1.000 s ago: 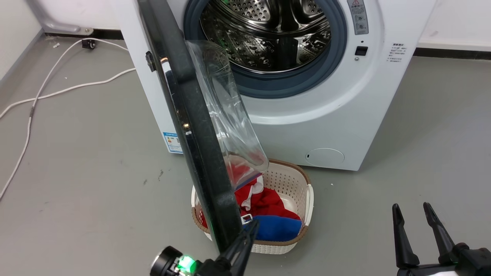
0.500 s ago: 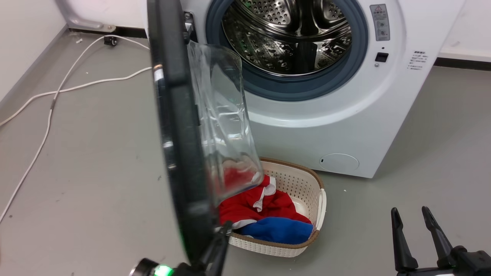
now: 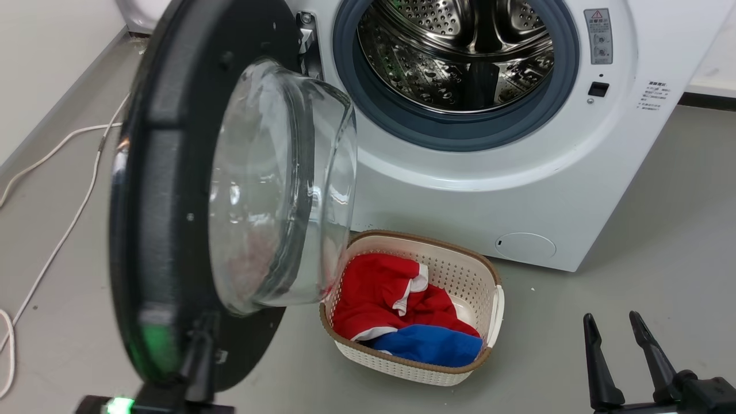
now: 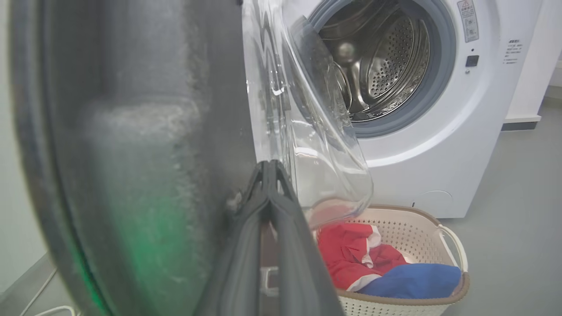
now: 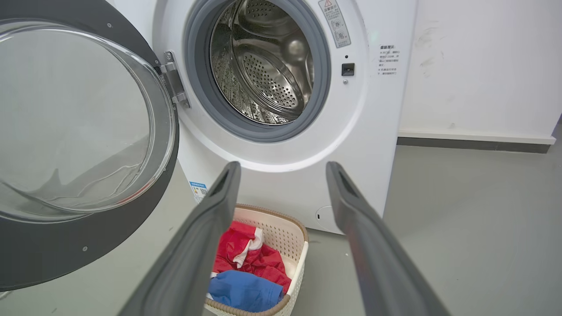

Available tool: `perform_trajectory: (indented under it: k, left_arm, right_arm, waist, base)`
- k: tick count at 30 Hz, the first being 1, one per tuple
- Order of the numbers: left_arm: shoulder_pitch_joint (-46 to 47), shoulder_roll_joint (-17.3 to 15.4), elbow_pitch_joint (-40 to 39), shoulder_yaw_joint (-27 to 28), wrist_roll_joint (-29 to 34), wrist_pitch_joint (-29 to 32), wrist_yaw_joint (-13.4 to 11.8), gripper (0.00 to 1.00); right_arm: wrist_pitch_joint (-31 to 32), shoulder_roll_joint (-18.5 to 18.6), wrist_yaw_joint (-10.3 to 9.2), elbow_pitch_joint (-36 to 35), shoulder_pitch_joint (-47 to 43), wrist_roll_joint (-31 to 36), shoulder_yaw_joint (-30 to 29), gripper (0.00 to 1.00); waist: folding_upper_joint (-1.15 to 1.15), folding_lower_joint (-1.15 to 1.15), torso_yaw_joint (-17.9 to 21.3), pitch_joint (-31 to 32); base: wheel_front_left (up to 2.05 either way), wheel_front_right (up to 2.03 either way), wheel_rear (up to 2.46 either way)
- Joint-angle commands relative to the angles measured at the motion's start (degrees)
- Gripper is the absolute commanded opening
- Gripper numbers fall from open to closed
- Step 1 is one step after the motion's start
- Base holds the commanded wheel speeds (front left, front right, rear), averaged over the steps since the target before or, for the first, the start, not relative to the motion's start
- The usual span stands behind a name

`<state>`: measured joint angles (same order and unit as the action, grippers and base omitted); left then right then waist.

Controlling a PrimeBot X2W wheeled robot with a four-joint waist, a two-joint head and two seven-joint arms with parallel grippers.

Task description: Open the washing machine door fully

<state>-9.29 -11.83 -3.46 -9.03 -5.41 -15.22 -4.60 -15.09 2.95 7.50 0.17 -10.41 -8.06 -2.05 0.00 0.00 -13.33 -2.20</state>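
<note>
Door work: left fingers (image 4: 257, 206) closed against the washing machine door (image 3: 167, 190), right fingers (image 5: 213, 210) spread in open air.

My left pair lies tip to tip on the door's dark inner face, low on it, the glass bowl (image 4: 316, 145) just to their right; whether they pinch any part of it I cannot tell. My right pair stands well apart, touching nothing. The door stands wide of the white machine (image 3: 460, 195), hung on a hinge (image 5: 173, 81) beyond and left of my right fingers, the steel drum (image 5: 263, 66) bare ahead of them. A laundry basket (image 3: 495, 299) sits under the bowl's lower edge, close to the machine front; open grey floor (image 5: 461, 228) lies right of my right fingers. The right wrist view shows the door's inner face broadside; the left wrist view sees it almost edge-on.
</note>
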Motion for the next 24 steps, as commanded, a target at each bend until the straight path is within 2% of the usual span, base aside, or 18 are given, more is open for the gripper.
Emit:
perform_trajectory:
  k: [1, 8, 16, 24]
  left_arm:
    - [1.1, -1.2, -0.2, 2.5, -0.3, 0.1, -0.6, 0.00]
    - [2.4, -2.9, 1.3, 8.3, -1.4, 0.1, -0.4, 0.00]
    - [5.7, -2.6, 4.5, 14.2, -3.5, 0.1, -1.3, 0.00]
    - [8.6, -3.7, 7.3, 20.7, -5.5, 0.1, -1.4, 0.00]
  right_arm:
    - [-0.1, -0.1, -0.01, -0.1, 0.0, 0.2, 0.1, 1.00]
    - [-0.1, -0.1, -0.01, -0.6, 0.8, 0.5, 0.1, 1.00]
    - [-0.1, -0.1, -0.01, -0.8, 1.7, 0.9, 0.5, 1.00]
    - [-0.1, -0.1, -0.01, -1.2, 2.7, 1.6, -0.1, 1.00]
  waist:
    - [0.00, 0.00, -0.1, -0.1]
    - [0.00, 0.00, 0.0, -0.9]
    - [0.00, 0.00, 0.5, -2.5]
    - [0.00, 0.00, 1.0, -4.8]
  base:
    - [0.00, 0.00, 0.00]
    - [0.00, 0.00, 0.00]
    - [0.00, 0.00, 0.00]
    - [0.00, 0.00, 0.00]
